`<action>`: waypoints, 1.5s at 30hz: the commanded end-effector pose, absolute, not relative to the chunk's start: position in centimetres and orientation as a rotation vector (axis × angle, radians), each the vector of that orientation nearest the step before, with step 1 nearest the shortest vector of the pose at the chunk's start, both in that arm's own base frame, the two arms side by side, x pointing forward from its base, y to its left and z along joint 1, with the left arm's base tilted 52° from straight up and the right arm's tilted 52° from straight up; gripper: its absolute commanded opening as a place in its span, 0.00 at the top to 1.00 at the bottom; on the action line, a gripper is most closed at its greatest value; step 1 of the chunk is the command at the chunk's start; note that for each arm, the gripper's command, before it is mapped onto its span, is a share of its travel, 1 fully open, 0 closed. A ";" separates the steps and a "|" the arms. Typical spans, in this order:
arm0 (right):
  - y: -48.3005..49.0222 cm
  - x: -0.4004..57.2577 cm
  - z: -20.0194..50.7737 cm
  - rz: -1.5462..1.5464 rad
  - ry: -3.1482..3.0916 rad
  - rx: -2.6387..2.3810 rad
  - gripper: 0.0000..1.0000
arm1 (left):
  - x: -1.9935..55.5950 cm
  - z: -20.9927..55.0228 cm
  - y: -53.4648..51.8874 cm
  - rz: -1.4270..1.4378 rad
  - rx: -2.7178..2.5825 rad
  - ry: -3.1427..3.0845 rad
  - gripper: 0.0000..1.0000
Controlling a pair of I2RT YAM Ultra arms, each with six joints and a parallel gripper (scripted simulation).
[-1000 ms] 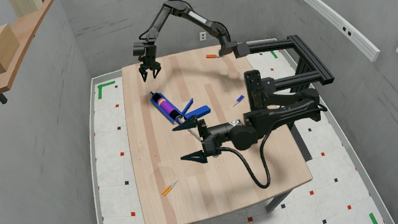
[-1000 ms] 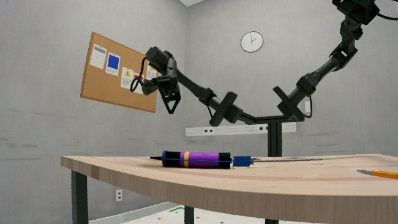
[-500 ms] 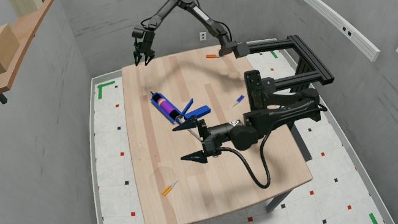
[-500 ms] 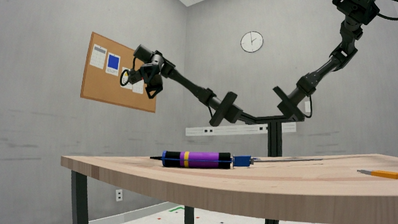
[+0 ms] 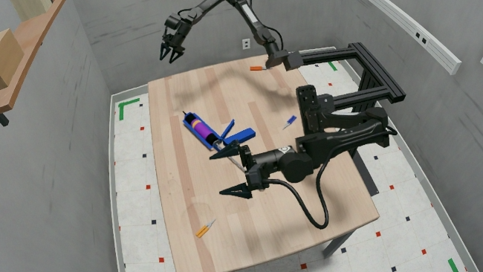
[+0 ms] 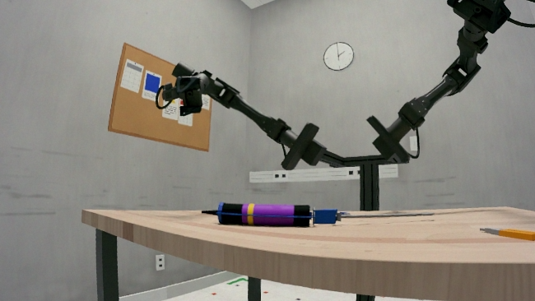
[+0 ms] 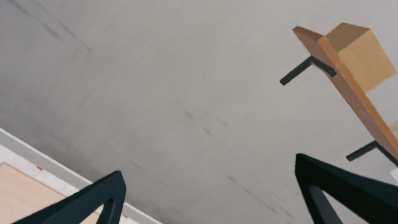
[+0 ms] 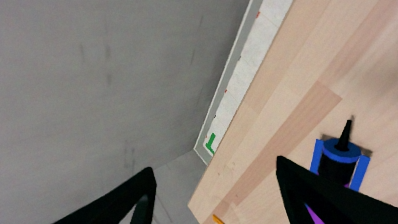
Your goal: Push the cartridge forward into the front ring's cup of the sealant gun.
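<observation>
You look close to finished, as far as these views tell. The cartridge (image 5: 203, 130) (image 6: 273, 215) (image 8: 334, 172) lies in the sealant gun (image 5: 241, 137) (image 6: 325, 216) (image 8: 361, 172), left of centre in the top view, its nozzle (image 5: 184, 112) (image 6: 209, 212) (image 8: 345, 136) through the front ring (image 6: 220, 213) (image 8: 341, 154). Its black front end appears to meet the ring; I'd judge it seated, but you can't see inside the cup. The plunger rod (image 5: 236, 163) (image 6: 387, 215) is drawn back, and the gun rests on the desk (image 5: 223, 253) (image 6: 288, 255). If it is home, you only need to leave it there.

Your right gripper (image 5: 166, 60) (image 8: 213, 170) is raised at upper left in the top view, fingers apart and empty. Your left gripper (image 5: 215, 175) (image 7: 206, 171) has its fingers wide, holding nothing; it overlaps the rod from above but hangs high. Mind the gun's nozzle end, nearest the desk's left edge, and the wall behind your right arm. Lower centre offers more room, short of the orange-handled tool (image 5: 203, 231) (image 6: 516, 234) (image 8: 217, 219).
</observation>
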State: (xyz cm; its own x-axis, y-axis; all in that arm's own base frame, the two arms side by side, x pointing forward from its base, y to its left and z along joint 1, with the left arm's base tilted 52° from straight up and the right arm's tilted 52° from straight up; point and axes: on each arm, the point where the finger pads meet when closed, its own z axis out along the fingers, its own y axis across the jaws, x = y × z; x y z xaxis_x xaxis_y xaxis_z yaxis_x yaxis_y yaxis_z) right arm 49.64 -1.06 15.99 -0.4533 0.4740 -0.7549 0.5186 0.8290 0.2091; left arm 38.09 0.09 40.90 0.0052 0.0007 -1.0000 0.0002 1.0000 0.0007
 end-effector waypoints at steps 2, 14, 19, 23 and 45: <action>0.2 49.3 19.8 0.015 2.081 0.564 0.28 | 38.3 40.6 -0.7 -0.023 0.026 1.577 0.00; 0.8 47.2 27.4 0.079 1.937 0.344 0.28 | 37.6 41.9 -0.7 -0.025 0.026 1.539 0.00; 0.4 45.5 30.9 0.077 1.857 0.258 0.28 | 37.0 42.8 -1.0 -0.032 0.031 1.516 0.00; 0.7 44.1 33.7 0.076 1.785 0.173 0.28 | 37.7 42.5 -1.1 -0.032 0.031 1.528 0.00; 1.3 37.2 42.8 0.017 1.513 -0.066 0.28 | 37.1 41.5 -1.1 -0.035 0.033 1.543 0.00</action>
State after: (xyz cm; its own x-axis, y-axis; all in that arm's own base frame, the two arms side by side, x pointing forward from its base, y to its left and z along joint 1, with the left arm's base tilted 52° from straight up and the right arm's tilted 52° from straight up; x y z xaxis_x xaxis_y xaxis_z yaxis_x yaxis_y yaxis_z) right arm 37.77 0.33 41.29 0.0191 -0.0075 -0.9998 -0.0113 0.9999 -0.0077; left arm 38.21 0.17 40.71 -0.0009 -0.0006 -1.0000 -0.0012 1.0000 -0.0006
